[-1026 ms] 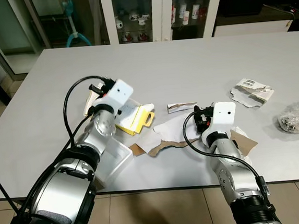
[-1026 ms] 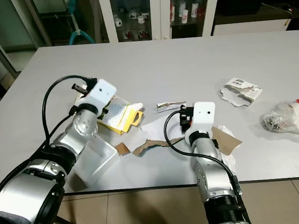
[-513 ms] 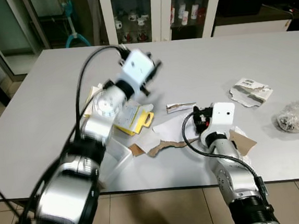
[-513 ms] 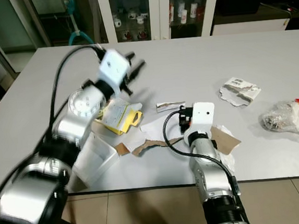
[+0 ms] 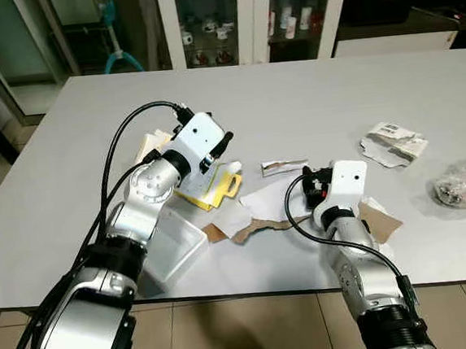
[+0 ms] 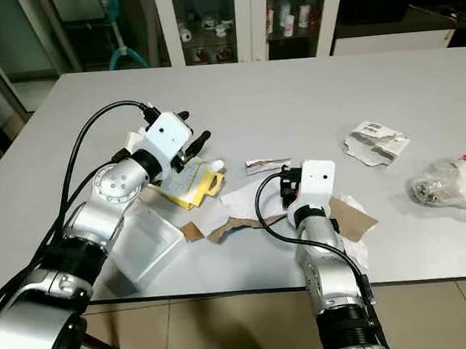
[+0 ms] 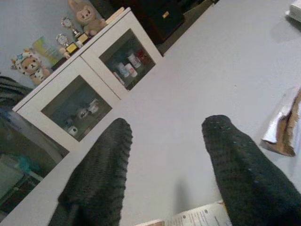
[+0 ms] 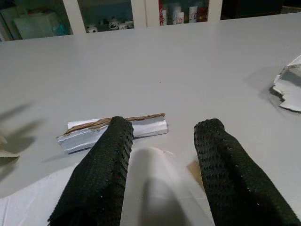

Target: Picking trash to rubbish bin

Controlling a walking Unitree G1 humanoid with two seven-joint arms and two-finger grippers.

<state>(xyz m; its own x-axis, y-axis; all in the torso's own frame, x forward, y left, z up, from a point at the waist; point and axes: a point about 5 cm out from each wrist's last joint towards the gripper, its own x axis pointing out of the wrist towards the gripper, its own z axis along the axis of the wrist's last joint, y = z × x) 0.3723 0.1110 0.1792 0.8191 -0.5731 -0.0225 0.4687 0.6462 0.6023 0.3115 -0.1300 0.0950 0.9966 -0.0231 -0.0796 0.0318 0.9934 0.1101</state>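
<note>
Your right gripper (image 8: 160,155) is wide open and empty, with the small torn white-and-brown cardboard strip (image 8: 113,128) just past its fingertips. Your left gripper (image 7: 164,165) is open and empty too. Close too early and you may miss it.

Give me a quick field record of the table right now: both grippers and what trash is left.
left gripper: open, empty, above the yellow packet
right gripper: open, empty, low over white paper, facing the small torn strip
near edge: torn cardboard, white container
robot's right side: crumpled label paper, crinkled plastic bag
surface: grey table
</note>
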